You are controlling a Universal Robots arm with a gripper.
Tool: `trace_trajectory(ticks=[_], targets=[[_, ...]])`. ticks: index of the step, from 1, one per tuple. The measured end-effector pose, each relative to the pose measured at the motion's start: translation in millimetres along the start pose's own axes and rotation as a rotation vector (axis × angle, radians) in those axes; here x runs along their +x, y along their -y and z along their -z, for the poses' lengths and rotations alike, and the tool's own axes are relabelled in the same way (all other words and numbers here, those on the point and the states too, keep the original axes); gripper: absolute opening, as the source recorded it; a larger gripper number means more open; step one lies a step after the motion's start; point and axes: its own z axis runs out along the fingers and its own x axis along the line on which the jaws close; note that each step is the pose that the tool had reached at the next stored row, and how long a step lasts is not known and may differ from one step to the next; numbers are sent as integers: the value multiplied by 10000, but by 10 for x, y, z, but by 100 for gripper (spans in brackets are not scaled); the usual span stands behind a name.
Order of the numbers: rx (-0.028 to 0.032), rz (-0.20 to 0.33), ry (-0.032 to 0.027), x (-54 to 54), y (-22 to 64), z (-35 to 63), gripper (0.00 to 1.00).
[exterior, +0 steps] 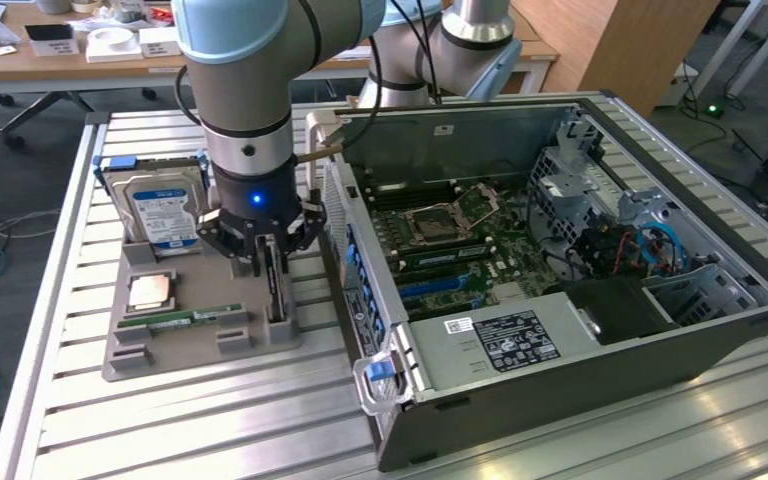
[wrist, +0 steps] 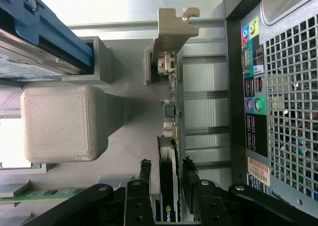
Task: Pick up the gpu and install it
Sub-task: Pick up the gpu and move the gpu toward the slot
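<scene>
A Universal Robots arm lowers its gripper (exterior: 267, 262) over the gpu (exterior: 275, 288), which stands on edge in a slot of the grey parts tray (exterior: 171, 352), directly beneath the hand. In the wrist view the two fingers (wrist: 144, 175) are apart and straddle the card's black face, with a sliver of gap showing on at least one side, so the grip does not look made yet. The silvery bracket end points away from the hand. The pickup is at its very start: the card sits in its holder, not lifted. The open computer case (exterior: 704, 330) lies close beside the gripper, its motherboard (exterior: 464, 240) exposed with no card fitted. A blue-labelled hard drive (exterior: 164, 215) stands on the gripper's other side.
</scene>
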Motion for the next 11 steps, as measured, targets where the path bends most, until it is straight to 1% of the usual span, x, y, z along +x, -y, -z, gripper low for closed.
trace_trajectory(ticks=[4,5,7,11], targets=[[0,0,0,0,0,0,39],[0,0,0,0,0,0,37],[1,1,-1,0,0,0,26],[0,0,0,0,0,0,26]])
